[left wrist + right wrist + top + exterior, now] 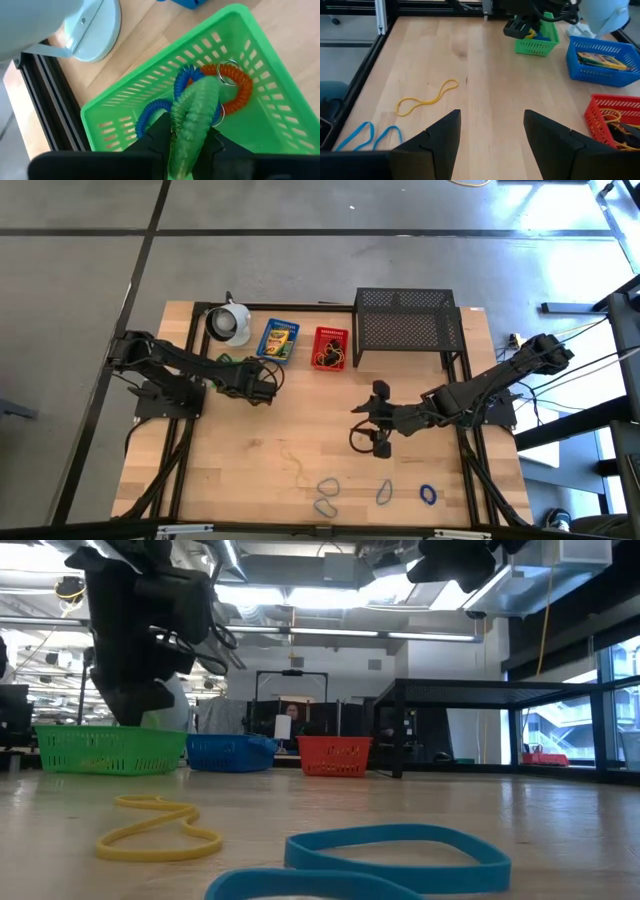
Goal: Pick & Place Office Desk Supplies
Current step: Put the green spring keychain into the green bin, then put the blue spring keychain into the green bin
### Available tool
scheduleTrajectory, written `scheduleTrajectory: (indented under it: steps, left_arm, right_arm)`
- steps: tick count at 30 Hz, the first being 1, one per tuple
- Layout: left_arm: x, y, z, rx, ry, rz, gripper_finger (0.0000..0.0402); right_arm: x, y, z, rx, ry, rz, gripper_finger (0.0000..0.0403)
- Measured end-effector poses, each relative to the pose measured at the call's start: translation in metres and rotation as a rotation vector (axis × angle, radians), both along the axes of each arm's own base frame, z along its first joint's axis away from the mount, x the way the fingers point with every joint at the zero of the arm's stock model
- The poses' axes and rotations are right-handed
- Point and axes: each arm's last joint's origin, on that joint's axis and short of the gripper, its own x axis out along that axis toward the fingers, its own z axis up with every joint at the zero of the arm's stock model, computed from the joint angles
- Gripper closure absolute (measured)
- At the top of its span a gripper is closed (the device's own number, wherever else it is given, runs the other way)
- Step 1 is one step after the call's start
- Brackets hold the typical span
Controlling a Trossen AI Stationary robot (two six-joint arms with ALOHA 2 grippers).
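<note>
A green coil cord (194,117) sits pinched between the left claw's (187,142) fingers, right over the green basket (125,100) at the back left of the counter (300,420)! Inside that basket lie a blue coil (155,110) and an orange coil (235,87) with a metal ring, just beneath the green one. The white cup-like thing (228,323) stands just beside the basket. Next along the back row, the blue basket (600,62) carries a crayon box (279,339), and the red basket (330,348) holds rubber bands. The black mesh rack (405,320) fills the back right. Over to the right claw (492,135): jaws spread wide, holding nothing, hovering above the middle of the counter. Down front, a yellow band (427,97) lies twisted on the wood, and blue bands (327,492) rest near the front edge.
</note>
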Motion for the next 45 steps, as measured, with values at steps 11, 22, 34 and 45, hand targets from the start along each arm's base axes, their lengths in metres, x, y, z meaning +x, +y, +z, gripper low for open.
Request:
scheduleTrajectory:
  steps: [11, 22, 34, 45]
  left_arm:
    - [0.000, -0.001, 0.002, -0.046, 0.003, 0.023, 0.0293]
    - [0.017, -0.006, 0.049, -0.009, -0.004, -0.002, 0.0296]
    - [0.034, -0.044, 0.069, 0.075, -0.252, -0.082, 0.0302]
    - [0.033, -0.088, 0.074, 0.218, -0.527, -0.161, 0.0304]
  right_arm:
    - [0.000, 0.000, 0.000, 0.006, -0.001, -0.007, 0.0181]
    - [-0.014, 0.004, -0.016, 0.308, 0.285, 0.015, 0.0181]
    - [-0.079, 0.067, -0.029, 0.546, 0.649, -0.012, 0.0187]
    - [-0.113, 0.118, -0.067, 0.488, 0.856, 0.036, 0.0215]
